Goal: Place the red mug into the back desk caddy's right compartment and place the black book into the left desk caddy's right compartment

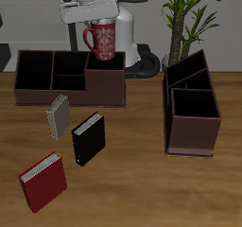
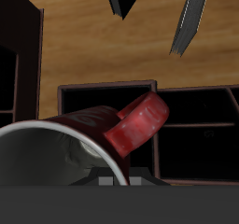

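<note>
My gripper (image 1: 101, 25) is shut on the red mug (image 1: 102, 40), which has a white pattern. It holds the mug upright just above the large end compartment of the back desk caddy (image 1: 38, 91), a dark brown box near the table's back. In the wrist view the mug (image 2: 89, 134) fills the near field with its handle sticking out, and the caddy's dividers (image 2: 107, 86) lie beneath it. The black book (image 1: 88, 139) stands upright on the table in front of that caddy. The right desk caddy (image 1: 194, 127) stands apart from it, beside the plant.
A grey book (image 1: 59, 115) lies just beside the black book, nearer the back caddy. A red book (image 1: 43, 182) lies near the table's front edge. A potted plant (image 1: 189, 18) stands behind the right desk caddy. The robot's base (image 1: 132, 23) is behind the mug.
</note>
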Tool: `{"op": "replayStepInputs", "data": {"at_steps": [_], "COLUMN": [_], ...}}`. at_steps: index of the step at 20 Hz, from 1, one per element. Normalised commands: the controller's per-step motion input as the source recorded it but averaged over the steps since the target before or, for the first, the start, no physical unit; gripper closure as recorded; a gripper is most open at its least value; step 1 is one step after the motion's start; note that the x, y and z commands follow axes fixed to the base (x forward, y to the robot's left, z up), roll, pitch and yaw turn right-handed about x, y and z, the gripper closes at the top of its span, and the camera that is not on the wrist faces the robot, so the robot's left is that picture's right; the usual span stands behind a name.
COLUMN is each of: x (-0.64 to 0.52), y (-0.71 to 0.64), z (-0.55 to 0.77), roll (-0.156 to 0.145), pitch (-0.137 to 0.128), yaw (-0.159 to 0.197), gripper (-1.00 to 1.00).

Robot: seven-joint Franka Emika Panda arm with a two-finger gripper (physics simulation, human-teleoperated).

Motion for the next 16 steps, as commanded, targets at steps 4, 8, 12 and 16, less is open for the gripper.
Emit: {"op": "replayStepInputs", "data": {"at_steps": [4, 8, 12, 16], "x": [0.10, 0.10, 0.06, 0.05], "y": [0.01, 0.07, 0.05, 0.01], "z": [-0.14, -0.14, -0.14, -0.18], "roll": [-0.015, -0.008, -0.003, 0.004], "pitch": [0.036, 0.038, 0.046, 0.076], "yaw": [0.032, 0.067, 0.092, 0.107], "gripper": [1.00, 1.00, 1.00, 1.00]}}
